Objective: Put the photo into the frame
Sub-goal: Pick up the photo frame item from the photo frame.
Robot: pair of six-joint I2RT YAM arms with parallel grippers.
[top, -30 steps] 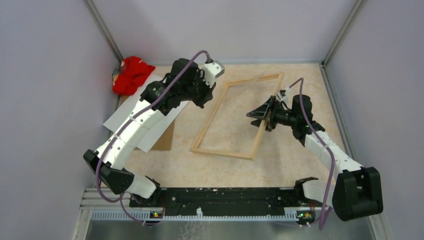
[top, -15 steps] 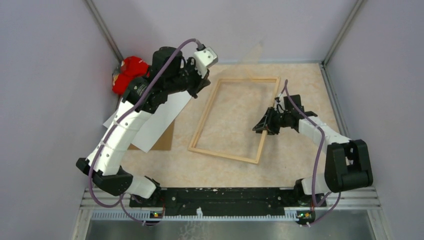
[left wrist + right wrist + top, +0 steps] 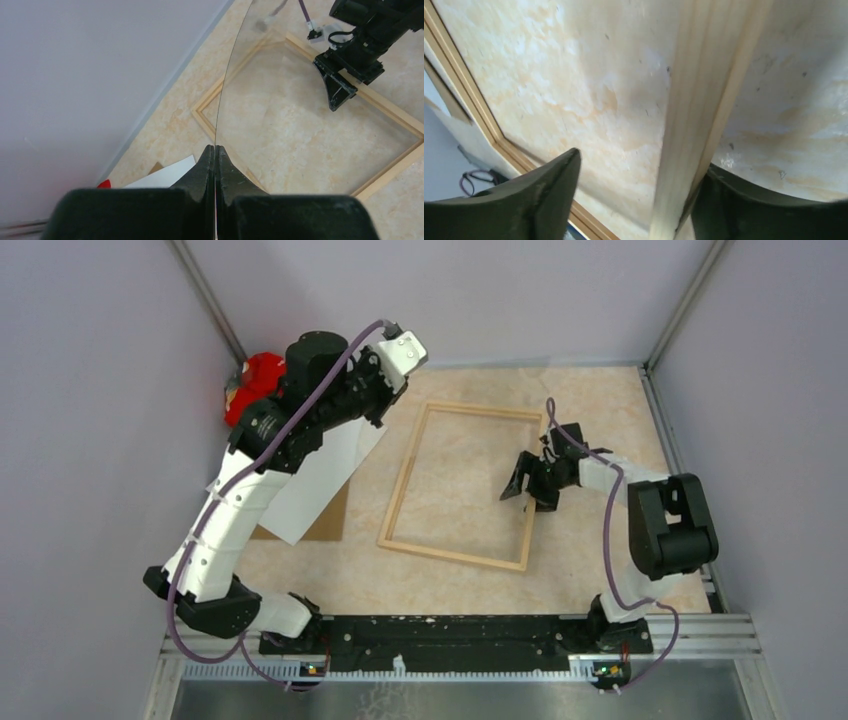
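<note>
Left gripper (image 3: 215, 150) pinching clear sheet (image 3: 265, 115) above frame (image 3: 452, 554); right gripper (image 3: 641, 165) spread astride frame's right rail.

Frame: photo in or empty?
Empty. Bare tabletop shows through the frame; the photo lies white side up to its left, outside it.

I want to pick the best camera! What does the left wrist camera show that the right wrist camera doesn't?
Only the left wrist view: the left gripper shut on a clear sheet, and a corner of the photo, white back up. Only the right wrist view: wood grain on the frame, close up between open fingers. Both: the frame, the right gripper and the table.
</note>
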